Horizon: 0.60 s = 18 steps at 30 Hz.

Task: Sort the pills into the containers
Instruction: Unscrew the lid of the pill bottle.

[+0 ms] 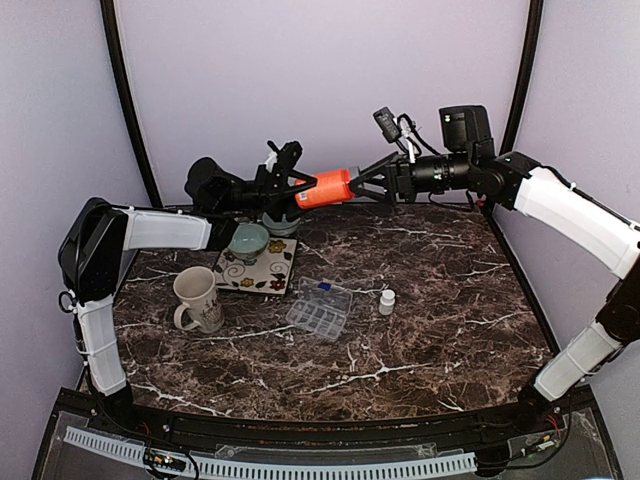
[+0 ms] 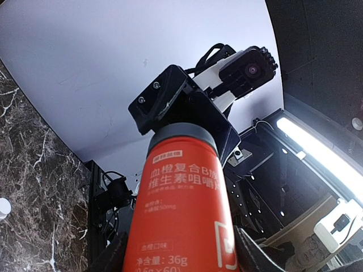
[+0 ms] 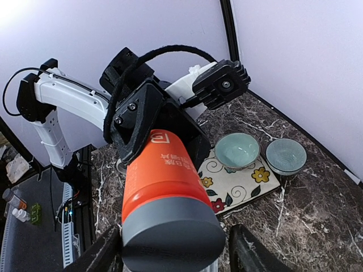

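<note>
An orange pill bottle [image 1: 325, 188] with a grey cap [image 3: 173, 232] is held level in the air over the table's back edge. My left gripper [image 1: 300, 188] is shut on its body, and its fingers flank the label in the left wrist view [image 2: 181, 252]. My right gripper [image 1: 354, 185] faces it from the right. Its jaws are spread either side of the cap [image 3: 176, 252] with a gap showing. The clear organiser box [image 1: 320, 310] lies flat mid-table with its cells open to view. No loose pills show.
A small white bottle [image 1: 387, 301] stands right of the organiser. A cream mug [image 1: 197, 298] stands at the left. Two pale green bowls [image 1: 248, 240] [image 1: 282, 222] sit by a floral mat [image 1: 258, 268] under the held bottle, and both also show in the right wrist view [image 3: 237, 150].
</note>
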Tool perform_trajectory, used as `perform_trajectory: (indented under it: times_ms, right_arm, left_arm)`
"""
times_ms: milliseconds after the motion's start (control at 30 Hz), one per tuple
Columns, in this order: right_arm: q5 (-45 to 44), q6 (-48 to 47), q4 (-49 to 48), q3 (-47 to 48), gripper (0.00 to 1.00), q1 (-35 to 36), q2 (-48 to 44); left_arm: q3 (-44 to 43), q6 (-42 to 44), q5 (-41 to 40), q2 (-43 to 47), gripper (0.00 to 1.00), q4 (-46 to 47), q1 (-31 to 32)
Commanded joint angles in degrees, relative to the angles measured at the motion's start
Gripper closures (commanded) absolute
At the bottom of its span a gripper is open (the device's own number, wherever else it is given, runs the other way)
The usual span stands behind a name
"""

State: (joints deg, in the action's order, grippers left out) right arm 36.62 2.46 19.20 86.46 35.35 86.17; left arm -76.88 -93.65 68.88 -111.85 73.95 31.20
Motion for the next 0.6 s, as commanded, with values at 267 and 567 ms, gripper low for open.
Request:
perform_trajectory:
  times_ms: [267, 567]
  right_arm:
    - [1.57, 4.89, -3.47, 0.91, 0.28, -1.59, 0.09]
    - [11.55, 17.86, -12.16, -2.26, 0.23, -4.0, 0.03]
  left_arm:
    - [-1.0, 1.13, 1.85, 1.29, 0.94, 5.17, 0.13]
    - [-1.37, 6.16, 2.11, 1.29, 0.95, 0.67, 0.16]
